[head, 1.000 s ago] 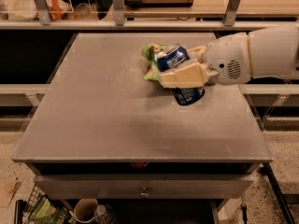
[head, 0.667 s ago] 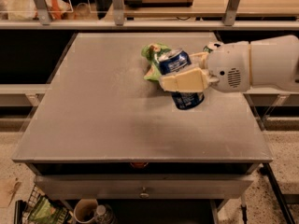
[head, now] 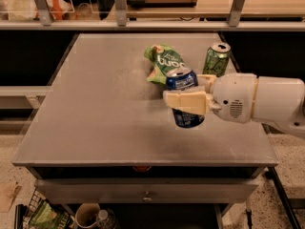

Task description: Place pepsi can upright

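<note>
The pepsi can point(head: 182, 80), dark blue with white print and a silver top, stands nearly upright, held right of the table's centre. My gripper point(head: 187, 97) comes in from the right and is shut on the can's middle; one cream finger point(head: 185, 102) crosses its front. Whether the can's bottom touches the grey table point(head: 95, 104) or hangs just above it I cannot tell.
A green snack bag point(head: 164, 61) with white lettering lies just behind the pepsi can. A green drink can point(head: 217, 57) stands upright behind my wrist. Shelving and a rail run along the table's far edge. A drawer front is below the near edge.
My arm has come down a little with the can, which has turned more upright. The green can behind is now uncovered.
</note>
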